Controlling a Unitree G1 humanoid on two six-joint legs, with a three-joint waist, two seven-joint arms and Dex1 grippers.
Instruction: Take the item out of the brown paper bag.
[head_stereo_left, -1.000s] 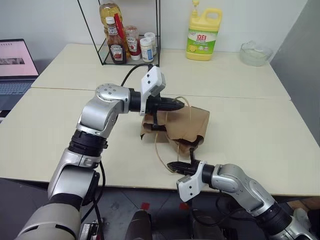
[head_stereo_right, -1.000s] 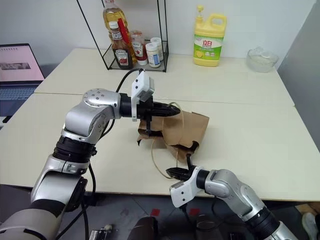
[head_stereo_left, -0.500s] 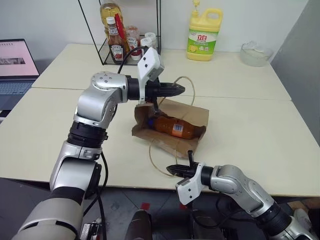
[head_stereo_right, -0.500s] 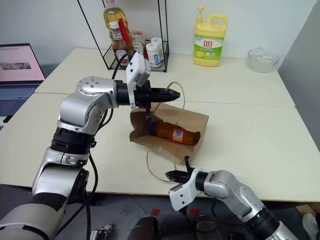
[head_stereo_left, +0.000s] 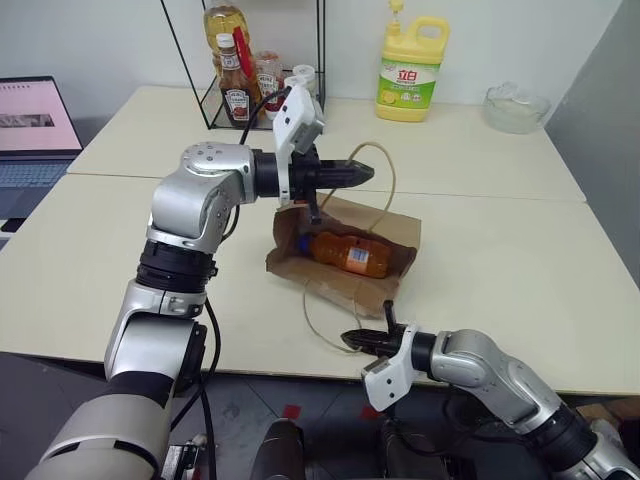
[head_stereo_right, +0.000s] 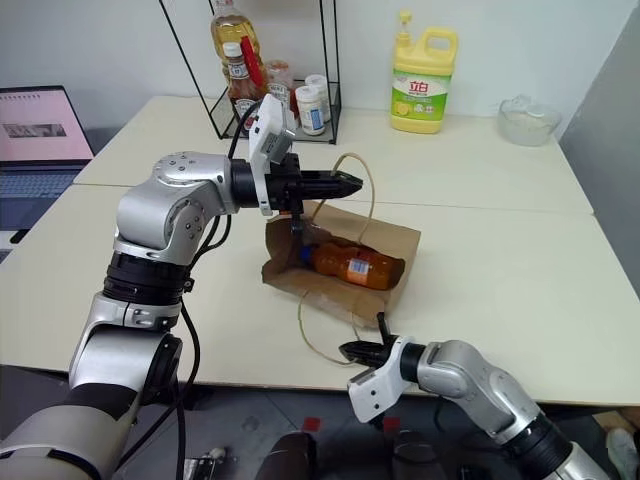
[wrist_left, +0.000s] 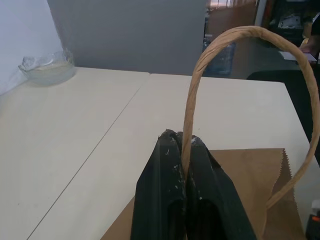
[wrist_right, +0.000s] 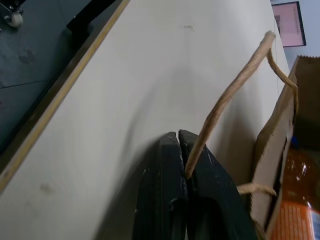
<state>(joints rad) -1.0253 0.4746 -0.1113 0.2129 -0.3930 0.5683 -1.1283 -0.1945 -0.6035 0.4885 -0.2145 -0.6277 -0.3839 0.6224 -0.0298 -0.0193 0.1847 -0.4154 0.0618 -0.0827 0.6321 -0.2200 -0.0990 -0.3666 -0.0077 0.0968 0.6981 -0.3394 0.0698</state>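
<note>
The brown paper bag (head_stereo_left: 392, 232) lies on the table's near half, its mouth pulled wide between its two cord handles. Inside lies the item (head_stereo_left: 345, 253), an orange bottle with a blue cap end (head_stereo_left: 301, 241), in plain sight. My left gripper (head_stereo_left: 370, 172) hovers above the bag's far rim, shut on the far handle (wrist_left: 189, 105), which arches up from its fingertips. Near the table's front edge, my right gripper (head_stereo_left: 349, 340) is shut on the near handle (wrist_right: 227, 97), whose cord runs back to the bag's rim (wrist_right: 272, 150).
A black wire rack (head_stereo_left: 262, 75) with sauce bottles stands at the back left. A yellow detergent jug (head_stereo_left: 406, 72) and a glass bowl (head_stereo_left: 516, 108) sit along the back edge. An open laptop (head_stereo_left: 30, 130) is at the far left.
My left gripper has risen with the far handle, lifting the bag's upper side. The mouth has opened and the orange bottle, hidden a second ago, now shows.
</note>
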